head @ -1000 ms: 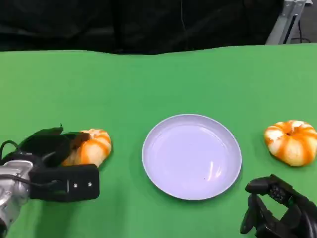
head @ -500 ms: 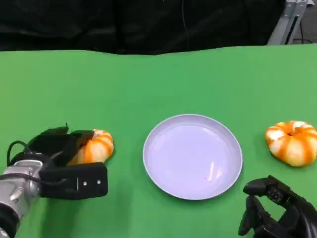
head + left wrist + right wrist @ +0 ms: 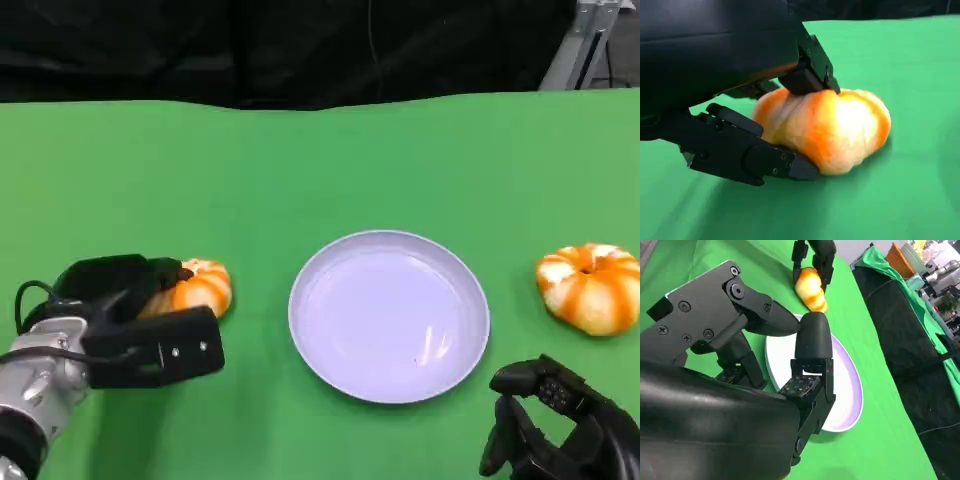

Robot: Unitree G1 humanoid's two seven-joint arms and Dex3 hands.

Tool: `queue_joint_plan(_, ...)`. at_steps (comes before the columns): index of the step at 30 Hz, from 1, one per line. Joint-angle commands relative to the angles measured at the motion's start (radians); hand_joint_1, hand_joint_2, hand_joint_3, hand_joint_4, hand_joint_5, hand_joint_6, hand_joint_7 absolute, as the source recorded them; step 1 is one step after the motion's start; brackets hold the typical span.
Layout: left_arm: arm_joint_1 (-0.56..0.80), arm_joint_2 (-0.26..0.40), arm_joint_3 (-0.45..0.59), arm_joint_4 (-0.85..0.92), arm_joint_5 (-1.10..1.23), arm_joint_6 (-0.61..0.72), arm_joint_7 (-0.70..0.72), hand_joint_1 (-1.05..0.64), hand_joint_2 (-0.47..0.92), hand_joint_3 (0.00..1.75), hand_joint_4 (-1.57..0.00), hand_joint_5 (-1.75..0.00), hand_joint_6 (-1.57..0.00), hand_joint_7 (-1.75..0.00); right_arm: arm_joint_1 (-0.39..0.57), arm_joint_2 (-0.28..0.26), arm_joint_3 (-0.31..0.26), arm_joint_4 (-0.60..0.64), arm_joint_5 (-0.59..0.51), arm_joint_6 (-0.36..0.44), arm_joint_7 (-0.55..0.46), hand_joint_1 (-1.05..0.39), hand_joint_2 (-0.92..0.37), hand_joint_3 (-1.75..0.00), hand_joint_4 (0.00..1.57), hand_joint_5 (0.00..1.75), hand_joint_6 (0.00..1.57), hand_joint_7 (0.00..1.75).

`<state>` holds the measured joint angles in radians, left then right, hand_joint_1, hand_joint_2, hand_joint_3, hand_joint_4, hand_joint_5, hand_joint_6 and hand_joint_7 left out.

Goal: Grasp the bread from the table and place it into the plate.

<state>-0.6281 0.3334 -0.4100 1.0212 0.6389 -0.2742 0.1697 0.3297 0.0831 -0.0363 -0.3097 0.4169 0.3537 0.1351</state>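
Note:
An orange and white bread [image 3: 203,288] lies on the green table left of the pale lilac plate [image 3: 388,315]. My left hand [image 3: 130,320] wraps around it. In the left wrist view a finger presses on top of the bread [image 3: 840,130] and the thumb [image 3: 745,155] touches its lower side, while the bread rests on the cloth. My right hand [image 3: 560,430] hovers at the near right with fingers nearly closed and nothing in them. The right wrist view looks past my right hand [image 3: 740,390] to the plate [image 3: 847,390] and the gripped bread [image 3: 810,287].
A second orange and white bread [image 3: 590,287] sits on the table right of the plate, beyond my right hand. Green cloth [image 3: 300,160] stretches to the far edge, with a dark backdrop behind it.
My left hand has slid forward and right, and its fingers have closed over the left bread. The right hand has barely moved.

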Motion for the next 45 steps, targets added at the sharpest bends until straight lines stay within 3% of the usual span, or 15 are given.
queue_joint_plan(1, 0.029, -0.008, 0.045, -0.009, -0.056, -0.083, 0.087, -0.09, 0.84, 0.61, -0.69, -1.59, -0.62, -1.55, 0.006, -0.009, -0.006, -0.027, -0.001, 0.003, -0.012, -0.17, -0.55, -1.04, 0.84, 1.75, 0.82, 1.39)
queue_joint_plan(2, 0.032, -0.008, 0.054, -0.012, -0.065, -0.106, 0.104, -0.09, 0.83, 0.64, -0.68, -1.68, -0.56, -1.67, 0.006, -0.009, -0.005, -0.026, -0.002, 0.000, -0.010, -0.17, -0.56, -1.04, 0.84, 1.75, 0.81, 1.40)
queue_joint_plan(4, 0.033, -0.007, 0.065, -0.020, -0.076, -0.135, 0.127, -0.09, 0.82, 0.66, -0.67, -1.73, -0.52, -1.73, 0.006, -0.010, -0.006, -0.021, -0.002, -0.007, -0.004, -0.17, -0.56, -1.04, 0.83, 1.75, 0.81, 1.40)
queue_joint_plan(12, 0.047, 0.003, 0.103, -0.194, -0.080, -0.171, 0.146, -0.08, 0.76, 0.79, -0.60, -1.75, -0.58, -1.66, -0.004, -0.007, -0.007, -0.016, -0.001, -0.004, -0.012, -0.17, -0.55, -1.04, 0.84, 1.75, 0.81, 1.41)
queue_joint_plan(14, 0.058, 0.006, 0.115, -0.265, -0.082, -0.177, 0.137, -0.08, 0.68, 0.92, -0.60, -1.75, -0.63, -1.59, -0.005, -0.006, -0.009, -0.014, 0.003, -0.003, -0.011, -0.16, -0.55, -1.05, 0.84, 1.75, 0.81, 1.41)
queue_joint_plan(23, 0.106, -0.028, 0.118, -0.536, -0.071, -0.147, 0.081, -0.08, 0.63, 0.99, -0.64, -1.75, -0.63, -1.67, -0.010, -0.008, -0.011, -0.015, 0.000, 0.004, -0.018, -0.17, -0.56, -1.04, 0.84, 1.75, 0.81, 1.41)
queue_joint_plan(29, 0.085, -0.105, 0.052, -0.538, -0.039, -0.144, 0.043, -0.11, 0.63, 0.96, -0.63, -1.75, -0.61, -1.67, -0.008, -0.007, -0.014, -0.017, 0.008, 0.007, -0.014, -0.16, -0.54, -1.05, 0.85, 1.75, 0.82, 1.41)
queue_joint_plan(32, 0.068, -0.154, -0.002, -0.484, -0.005, -0.133, 0.042, -0.10, 0.77, 0.60, -0.59, -1.75, -0.54, -1.72, -0.006, -0.006, -0.014, -0.015, 0.011, -0.001, -0.007, -0.15, -0.55, -1.06, 0.85, 1.74, 0.83, 1.39)
queue_joint_plan(34, 0.061, -0.173, -0.026, -0.443, 0.015, -0.142, 0.060, -0.10, 0.82, 0.52, -0.59, -1.75, -0.57, -1.67, -0.004, -0.003, -0.011, -0.015, 0.008, -0.009, -0.006, -0.16, -0.54, -1.05, 0.85, 1.74, 0.83, 1.38)
queue_joint_plan(45, 0.032, -0.240, -0.093, -0.265, 0.069, -0.156, 0.123, -0.13, 0.88, 0.44, -0.59, -1.75, -0.62, -1.56, -0.004, 0.023, 0.012, 0.004, -0.004, -0.044, -0.004, -0.16, -0.53, -1.08, 0.84, 1.74, 0.85, 1.36)
